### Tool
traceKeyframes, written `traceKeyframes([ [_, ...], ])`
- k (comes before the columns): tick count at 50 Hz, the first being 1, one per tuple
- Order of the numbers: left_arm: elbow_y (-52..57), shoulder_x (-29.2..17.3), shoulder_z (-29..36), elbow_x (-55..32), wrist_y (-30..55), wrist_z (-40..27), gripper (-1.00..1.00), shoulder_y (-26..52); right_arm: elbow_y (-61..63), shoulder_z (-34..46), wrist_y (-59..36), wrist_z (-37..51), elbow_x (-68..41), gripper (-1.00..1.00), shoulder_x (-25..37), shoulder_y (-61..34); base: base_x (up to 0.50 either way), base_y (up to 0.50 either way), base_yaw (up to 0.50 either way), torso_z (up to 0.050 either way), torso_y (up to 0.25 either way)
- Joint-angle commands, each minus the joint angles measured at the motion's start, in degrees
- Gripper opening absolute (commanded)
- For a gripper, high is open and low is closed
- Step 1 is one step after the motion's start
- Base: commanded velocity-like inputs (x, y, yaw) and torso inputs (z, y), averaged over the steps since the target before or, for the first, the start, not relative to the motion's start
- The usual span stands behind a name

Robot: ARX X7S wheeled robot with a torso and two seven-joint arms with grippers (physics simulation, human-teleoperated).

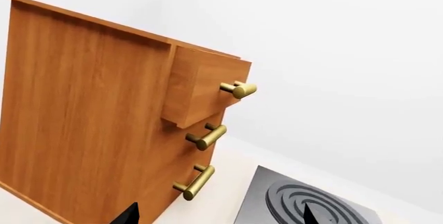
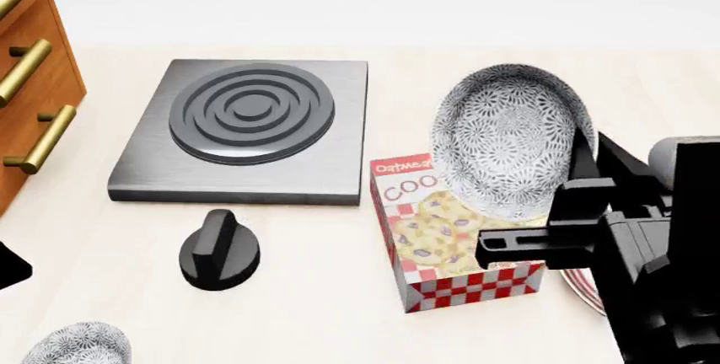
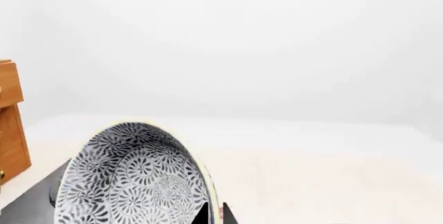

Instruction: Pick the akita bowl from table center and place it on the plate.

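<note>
wooden cabinet (image 1: 90, 115) | brass handles (image 1: 199, 137) | top drawer (image 1: 201, 86) pulled out | hotplate (image 1: 304, 203) beside

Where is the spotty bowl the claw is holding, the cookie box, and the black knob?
akita bowl (image 2: 507, 141): head view, on its patterned inside.
cookie box (image 2: 444, 229): head view, on its printed top face.
black knob (image 2: 219, 250): head view, on its raised grip.
</note>
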State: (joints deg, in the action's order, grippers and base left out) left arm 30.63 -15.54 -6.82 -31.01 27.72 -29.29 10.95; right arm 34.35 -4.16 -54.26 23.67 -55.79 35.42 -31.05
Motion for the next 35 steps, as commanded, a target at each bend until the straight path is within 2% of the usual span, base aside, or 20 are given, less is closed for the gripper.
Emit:
traceKeyframes([
  [1,-0.7,0.9,-0.8,0.4,-0.3,1.9,1.0,0.1,-1.8,-8.4,-5.5,5.9,-1.1,-1.0,2.8,-1.7,0.0,0.0,0.0,0.0,0.0],
  [16,-0.9,0.9,0.2,0.6,-0.9,1.9,1.0,-0.4,-14.2,-13.8,-16.7,11.3,-13.9,-1.0,4.1,-8.8,0.0,0.0,0.0,0.0,0.001],
  [27,-0.9,0.9,0.1,0.4,-1.8,2.0,1.0,-1.3,-24.5,-15.0,-20.1,12.7,-17.6,-1.0,3.6,-10.5,0.0,0.0,0.0,0.0,0.0],
  [35,-1.0,0.8,0.1,0.3,-2.1,1.8,1.0,-1.4,-29.1,-14.4,-19.3,12.1,-16.5,-1.0,3.7,-11.6,0.0,0.0,0.0,0.0,0.0],
])
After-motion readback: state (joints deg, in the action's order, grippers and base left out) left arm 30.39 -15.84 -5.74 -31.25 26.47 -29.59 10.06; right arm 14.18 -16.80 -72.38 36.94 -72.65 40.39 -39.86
